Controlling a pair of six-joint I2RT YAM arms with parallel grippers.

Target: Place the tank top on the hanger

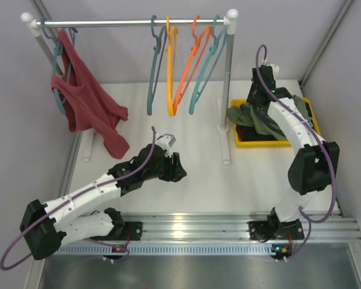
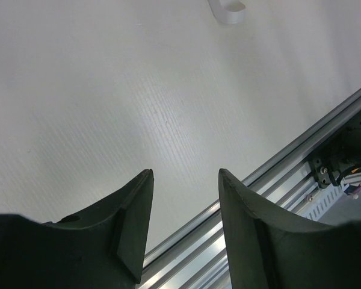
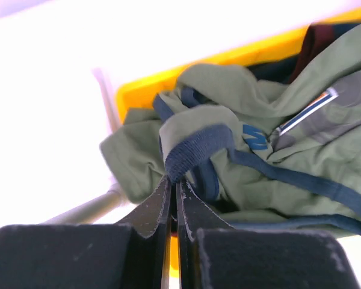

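Right gripper (image 3: pixel 173 183) is pinching the tank top (image 3: pixel 228 90) by its navy trim (image 3: pixel 195 150).
Tank top is lying bunched in the yellow bin (image 3: pixel 144 89); left gripper (image 2: pixel 185 180) is hovering spread over the bench (image 2: pixel 108 90).

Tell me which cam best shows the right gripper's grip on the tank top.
Right wrist: the right gripper is shut on the navy trim of the tank top, close up. Top external shows it as an olive heap in the yellow bin, behind the arm. Left wrist shows none of it.
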